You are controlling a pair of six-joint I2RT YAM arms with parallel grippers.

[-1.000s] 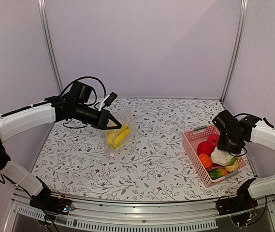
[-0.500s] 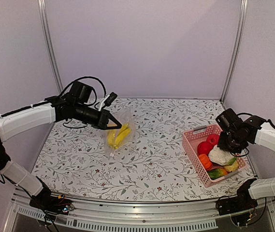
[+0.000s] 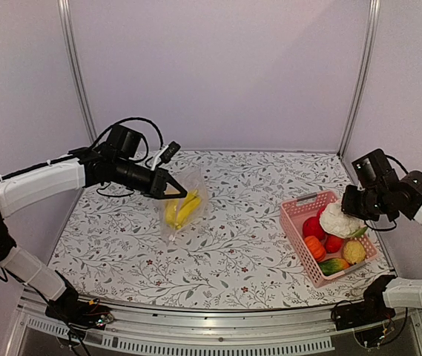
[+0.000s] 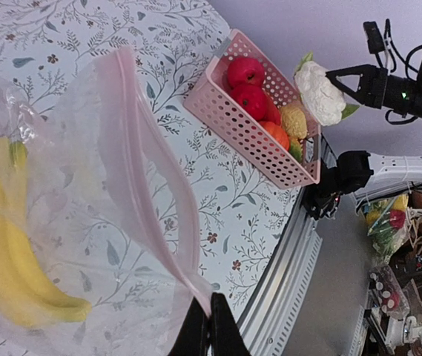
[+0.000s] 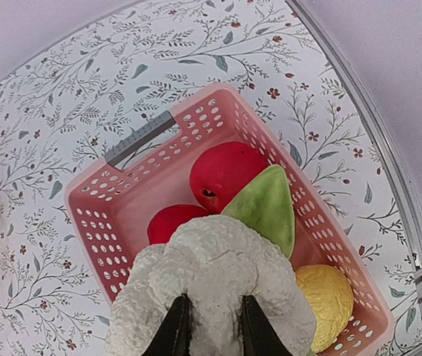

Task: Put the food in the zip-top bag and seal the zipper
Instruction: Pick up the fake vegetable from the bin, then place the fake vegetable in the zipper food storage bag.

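Gripping the cauliflower (image 3: 339, 220) by its crown, the right fingers (image 5: 175, 330) could drop it in transit; left fingers (image 4: 223, 335), pinched on one bag (image 4: 122, 185) edge, leave a floppy mouth it may miss.

Table: a white cloth (image 3: 255, 245) printed with grey-green sprigs and small red flowers, spread beneath the jaws of the left gripper (image 3: 173, 191) and the right gripper (image 3: 350, 215).
Back wall (image 3: 218, 74): plain pale lilac panel, beyond both pairs of jaws.
Left wall (image 3: 18, 89): same lilac, outboard of the left jaws.
Right wall (image 3: 418, 89): same lilac, just outboard of the right jaws.
Left post (image 3: 76, 74): bare metal upright at the back corner.
Right post (image 3: 360, 74): its match at the other corner.
Front rail (image 3: 218, 343): slotted aluminium, on the near side of the jaws.
Floor (image 4: 329, 297): grey, past the table edge; blurred coloured clutter (image 4: 396, 215) farther off.
Light: even and soft, with faint shadows on the cloth.
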